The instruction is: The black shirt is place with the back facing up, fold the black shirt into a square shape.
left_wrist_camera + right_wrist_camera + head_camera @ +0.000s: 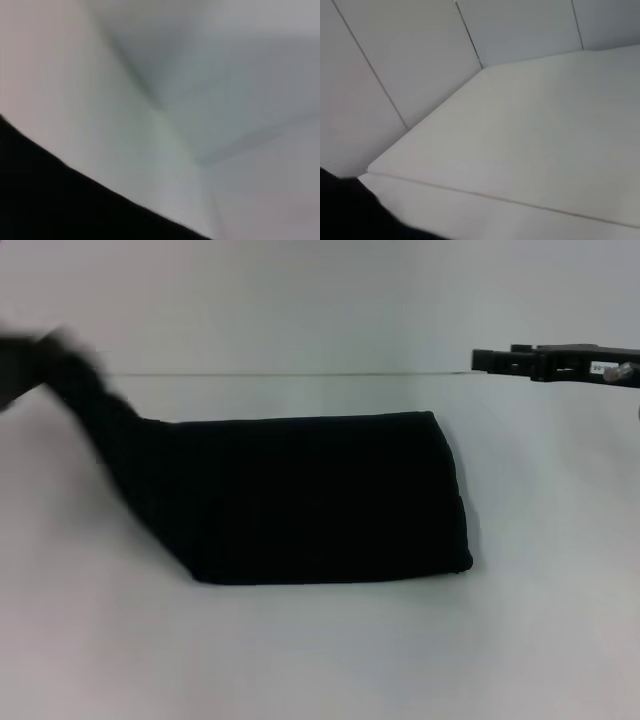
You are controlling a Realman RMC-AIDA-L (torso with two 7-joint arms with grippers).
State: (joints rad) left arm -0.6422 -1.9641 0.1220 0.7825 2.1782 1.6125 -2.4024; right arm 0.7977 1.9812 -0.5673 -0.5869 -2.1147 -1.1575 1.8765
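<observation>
The black shirt [320, 500] lies folded into a wide band on the white table [330, 660]. Its left end is pulled up off the table in a taut strip toward the upper left, where my left gripper [25, 358] shows as a blurred dark shape holding it. Black fabric fills a corner of the left wrist view [50, 205]. My right gripper [485, 360] hovers above the table's far right, apart from the shirt and holding nothing. A dark patch, likely the shirt, sits in a corner of the right wrist view [345, 210]. Small lettering shows on a white label on my right gripper.
The table's far edge [300, 373] meets a pale wall [300, 300]. A seam between table panels shows in the right wrist view [495, 199].
</observation>
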